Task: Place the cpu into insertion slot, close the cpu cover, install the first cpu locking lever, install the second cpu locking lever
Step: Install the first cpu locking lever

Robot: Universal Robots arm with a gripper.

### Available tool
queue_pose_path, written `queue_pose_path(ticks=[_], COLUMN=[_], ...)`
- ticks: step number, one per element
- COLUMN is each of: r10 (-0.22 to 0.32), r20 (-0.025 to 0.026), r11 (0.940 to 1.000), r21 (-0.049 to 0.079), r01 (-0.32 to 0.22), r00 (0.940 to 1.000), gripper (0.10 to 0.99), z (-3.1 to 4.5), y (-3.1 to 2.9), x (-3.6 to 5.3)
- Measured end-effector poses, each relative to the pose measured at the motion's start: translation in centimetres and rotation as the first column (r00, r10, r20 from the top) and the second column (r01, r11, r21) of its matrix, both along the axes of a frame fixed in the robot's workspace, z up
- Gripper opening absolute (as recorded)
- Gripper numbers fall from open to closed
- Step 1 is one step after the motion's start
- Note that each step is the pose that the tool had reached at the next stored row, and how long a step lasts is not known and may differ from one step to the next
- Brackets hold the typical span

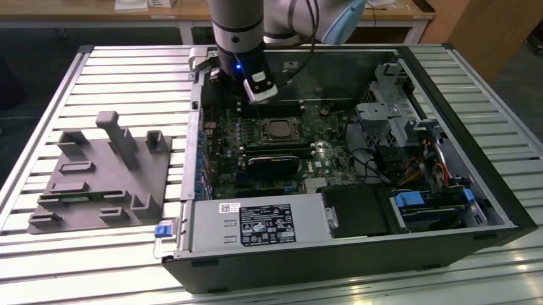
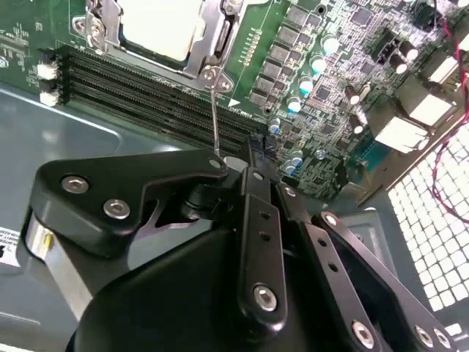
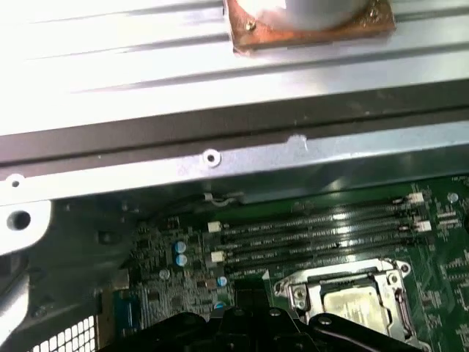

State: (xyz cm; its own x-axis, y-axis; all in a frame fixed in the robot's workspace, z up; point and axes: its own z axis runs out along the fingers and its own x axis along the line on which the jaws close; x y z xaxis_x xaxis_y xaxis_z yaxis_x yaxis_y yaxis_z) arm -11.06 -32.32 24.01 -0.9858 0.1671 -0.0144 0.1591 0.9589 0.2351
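1. Where the arm reaches down into the open computer case (image 1: pixel 339 260), the claw (image 2: pixel 242 167) hangs near the socket (image 1: pixel 262 129). It is clenched.
2. A thin metal lever (image 2: pixel 214 117) stands up from one corner of the socket. Its free end reaches the tip of the claw, but it is not held.
3. The chip (image 2: pixel 157 29) sits in the socket, its dull silver top showing through the window of the cover (image 2: pixel 215 40). The cover lies flat around it.
4. Long black memory slots (image 2: pixel 146 92) run along the side of the socket nearest the claw, between the two.
5. The green board (image 2: pixel 344 44) spreads out around the socket, dotted with small parts.
6. In the exterior view, a labelled metal box (image 1: pixel 254 222) sits inside the case, on the camera's side of the socket.
7. Well off to the exterior view's left of the socket, outside the case, a grey block (image 1: pixel 102 171) with upright posts lies on the slatted table (image 1: pixel 127 82).
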Motion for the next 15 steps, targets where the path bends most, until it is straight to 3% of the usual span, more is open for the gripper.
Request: queue_pose_path(ticks=[5,15], r10=[0.0,0.0], r20=[-0.0002,-0.0008], r11=[1.0,1.0], r21=[0.0,0.0], r01=[0.0,0.0], r00=[1.0,1.0], gripper=[0.106,0.106], z=[0.0,0.0], y=[0.0,0.0], x=[0.52,3.71])
